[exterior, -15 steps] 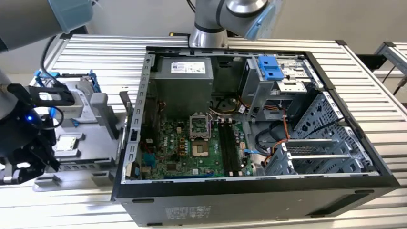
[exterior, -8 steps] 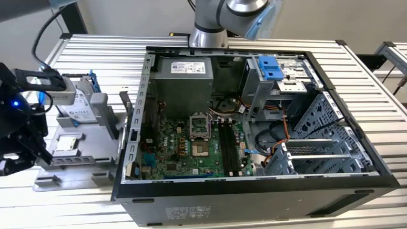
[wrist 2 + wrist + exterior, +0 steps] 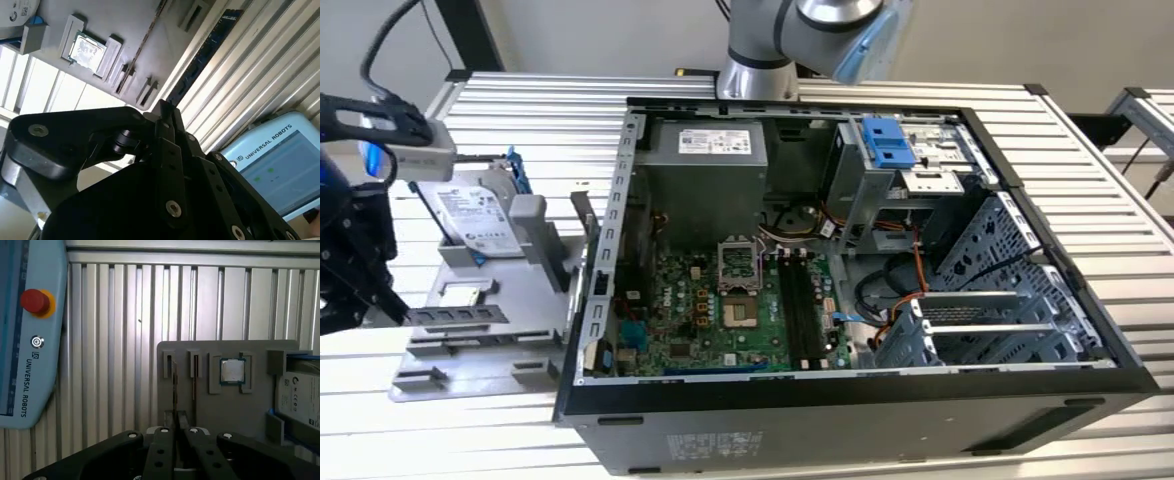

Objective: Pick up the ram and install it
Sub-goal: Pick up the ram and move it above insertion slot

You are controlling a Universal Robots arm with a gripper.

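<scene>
Dark ram (image 3: 174,385), edge-on (end effector (image 3: 175,421) near)

You are looking at one open computer case (image 3: 854,420), one grey holder tray (image 3: 534,335), one hard drive (image 3: 467,215), one processor chip (image 3: 232,371) and two rams (image 3: 460,314). You are also seeing one teach pendant (image 3: 30,365) carrying one red button (image 3: 35,301).

We see an arm (image 3: 758,45) of silver-grey tubes with a pale blue joint cap (image 3: 874,45). The hand (image 3: 176,415) is matte black, its linked bars dotted with silver screws (image 3: 173,209); a black cable (image 3: 371,55) runs to it.
</scene>
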